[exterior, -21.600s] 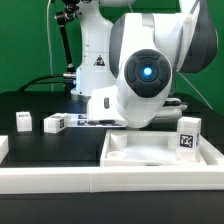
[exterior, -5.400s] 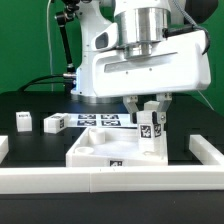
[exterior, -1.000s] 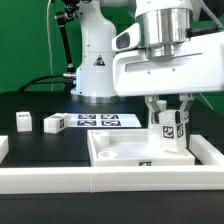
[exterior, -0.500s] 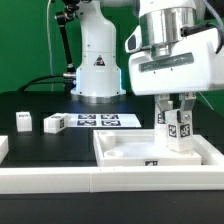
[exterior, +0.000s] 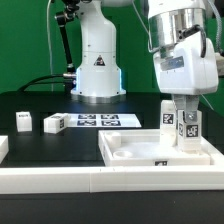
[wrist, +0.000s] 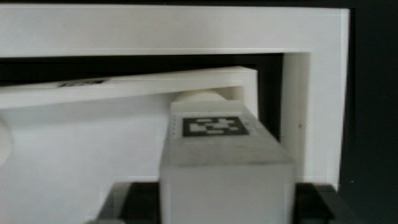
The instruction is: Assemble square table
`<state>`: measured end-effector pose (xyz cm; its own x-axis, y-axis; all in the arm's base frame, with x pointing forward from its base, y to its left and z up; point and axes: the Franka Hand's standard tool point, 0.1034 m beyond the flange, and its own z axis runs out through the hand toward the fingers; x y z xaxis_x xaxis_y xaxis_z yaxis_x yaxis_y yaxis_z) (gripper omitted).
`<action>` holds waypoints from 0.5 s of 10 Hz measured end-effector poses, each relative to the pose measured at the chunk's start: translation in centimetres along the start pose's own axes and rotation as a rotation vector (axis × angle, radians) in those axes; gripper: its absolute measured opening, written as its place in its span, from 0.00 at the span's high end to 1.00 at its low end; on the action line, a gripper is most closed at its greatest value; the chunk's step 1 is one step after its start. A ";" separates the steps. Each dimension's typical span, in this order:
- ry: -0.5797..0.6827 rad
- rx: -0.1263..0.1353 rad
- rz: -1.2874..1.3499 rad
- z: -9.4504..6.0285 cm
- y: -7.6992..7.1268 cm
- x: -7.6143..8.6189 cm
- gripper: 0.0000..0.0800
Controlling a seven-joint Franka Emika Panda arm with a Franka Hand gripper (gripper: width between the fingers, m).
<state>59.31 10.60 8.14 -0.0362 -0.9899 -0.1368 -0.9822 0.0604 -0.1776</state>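
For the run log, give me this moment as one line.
pincer: shut on leg block | leg block: upright at tabletop corner, exterior view's right | spare legs: loose, exterior view's left

Count: one square table top, one marker board, two white rail pieces, namely the front rail and the side stub. Leg blocks: first leg block and second leg block lie loose on the tabletop, and a third leg block stands in the tray. The tagged white face beside it is a fourth leg block.
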 end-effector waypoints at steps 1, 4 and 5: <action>-0.007 -0.016 0.071 0.1 0.2 -0.4 0.63; -0.016 -0.023 0.268 0.2 0.4 -0.7 0.63; -0.021 -0.024 0.344 0.2 0.4 -0.8 0.63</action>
<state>58.95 11.46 7.95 -0.3624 -0.9093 -0.2044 -0.9173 0.3868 -0.0945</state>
